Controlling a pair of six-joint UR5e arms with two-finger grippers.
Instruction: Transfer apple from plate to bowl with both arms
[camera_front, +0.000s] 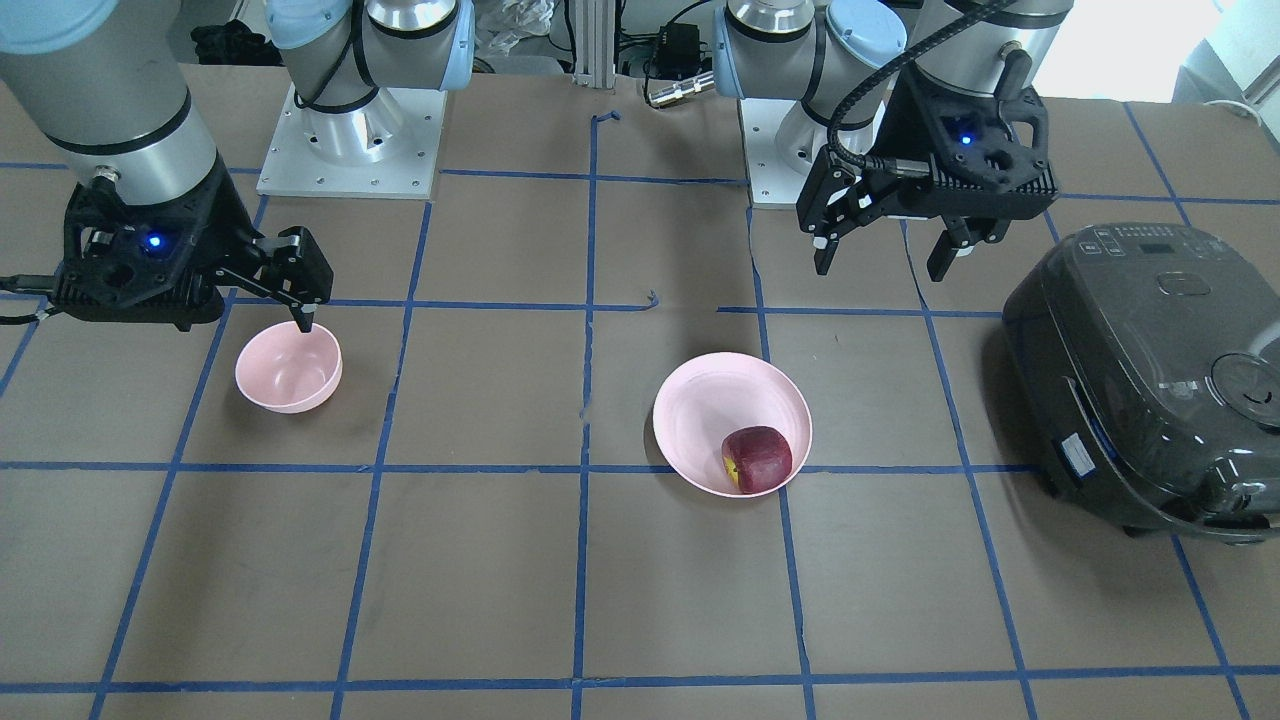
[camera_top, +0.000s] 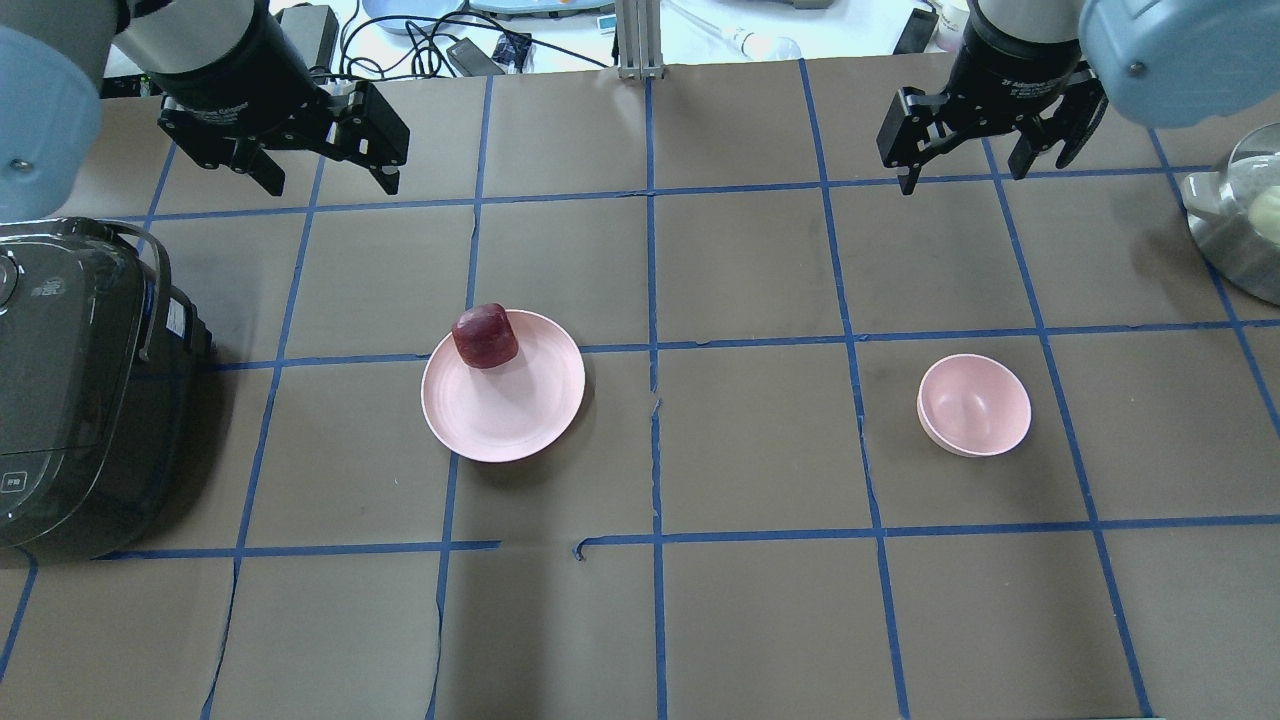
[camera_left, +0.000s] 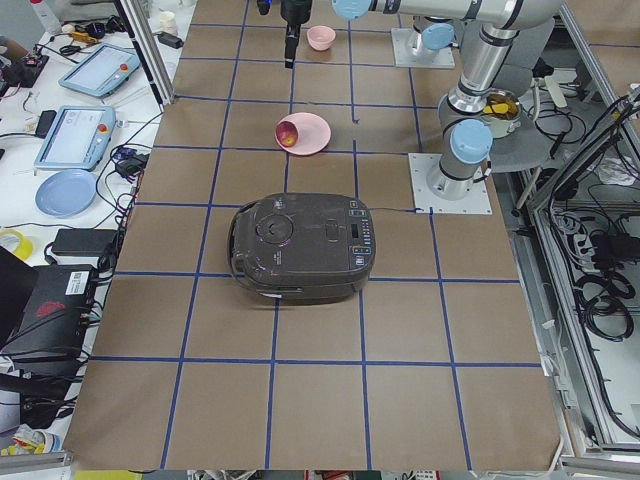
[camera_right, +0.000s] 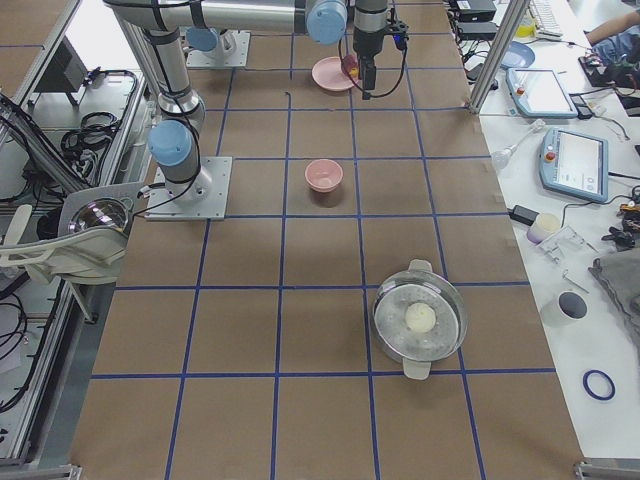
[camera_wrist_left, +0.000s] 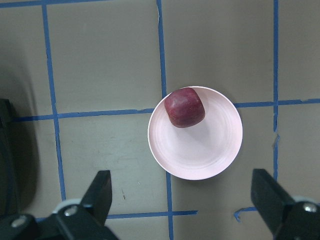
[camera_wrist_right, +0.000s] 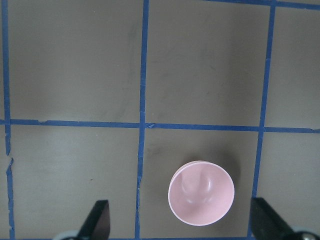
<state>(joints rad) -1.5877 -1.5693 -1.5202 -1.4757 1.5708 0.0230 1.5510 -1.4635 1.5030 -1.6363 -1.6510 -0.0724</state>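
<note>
Dark red skin, dull and faintly streaked, with a yellowish patch on one side: the apple.
- Form: squat and blocky-round, the only fruit on the table.
- Position: lies on the plate, hard against the rim on the side away from the robot's base and off the plate's centre.

Plate: pale pink, wide, shallow and round. It stands on the robot's left half of the table, where a blue tape line passes under it.

Bowl: pale pink, small and deep. It stands upright on the robot's right half, well apart from the plate, with its smooth inner wall showing.

Left gripper: black, with a blue light on its body.
- Jaws: wide apart.
- Position: raised above the table, over the plate, and touching neither plate nor apple.
- Wrist camera: looks straight down on both, with the two fingers at the lower corners of its view.

Right gripper: black, with a blue light.
- Jaws: wide apart.
- Position: raised above the table, beyond the bowl and clear of it.
- Wrist camera: shows the bowl low in its view, between the fingers.

Table: covered in brown paper with a blue tape grid.

Other items:
- A dark grey rice cooker with its lid down, at the table's left end.
- A steel pot with a glass lid, at the right end.
</note>
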